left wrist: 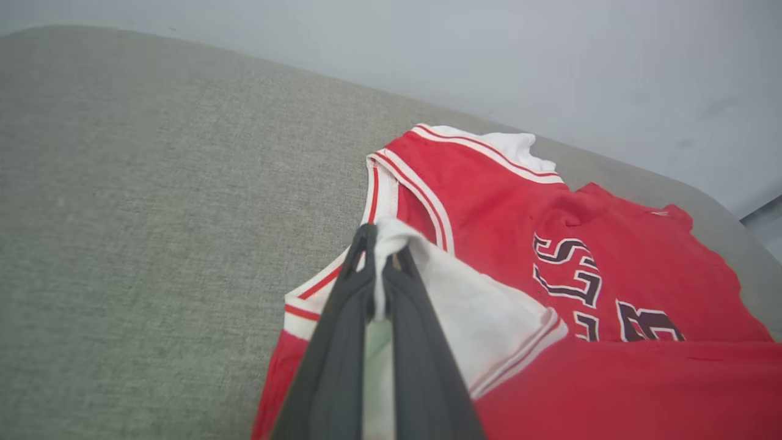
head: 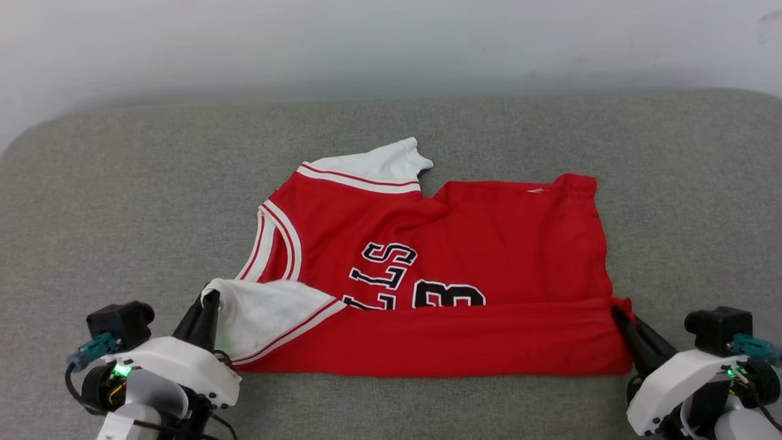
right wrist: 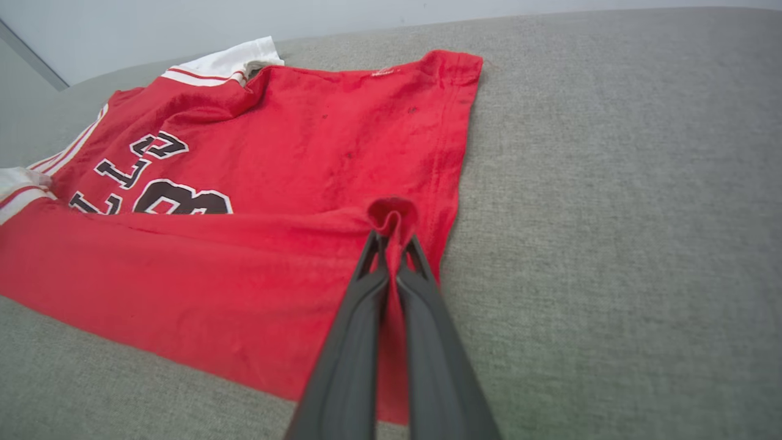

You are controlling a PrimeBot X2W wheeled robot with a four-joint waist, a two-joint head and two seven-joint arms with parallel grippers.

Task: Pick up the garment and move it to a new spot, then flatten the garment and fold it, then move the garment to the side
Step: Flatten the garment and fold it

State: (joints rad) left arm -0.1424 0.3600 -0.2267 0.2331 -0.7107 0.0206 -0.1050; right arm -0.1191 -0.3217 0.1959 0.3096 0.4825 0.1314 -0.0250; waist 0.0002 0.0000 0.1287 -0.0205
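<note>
Across the broad grey cushion (head: 122, 183), with a pale wall (head: 391, 36) behind it, the garment (head: 489, 244) lies sideways near the middle, its striped neck toward the robot's left and its hem toward the right. It rests flat on the fabric surface, well clear of the edges. Its near long edge is turned over onto the chest as a red band (head: 464, 336) running the shirt's whole length, and this band covers the lower part of the black lettering (head: 391, 269). By my judgement, the folding step is in hand, with the first lengthwise fold partly made. At the far side one white sleeve (head: 379, 165) juts past the body, and a crease sits beside it at the shoulder. The near sleeve (head: 263, 318) lies doubled over at the left end of the band. The left gripper (head: 209, 299) is clamped tight on that near sleeve's tip, white cloth pinched between its dark fingers. The right gripper (head: 618, 313) is likewise closed on a small bunch of red hem at the band's right end. The next move probably calls for both grippers to open and let go of the cloth; the far sleeve will likely need tucking in afterwards.
</note>
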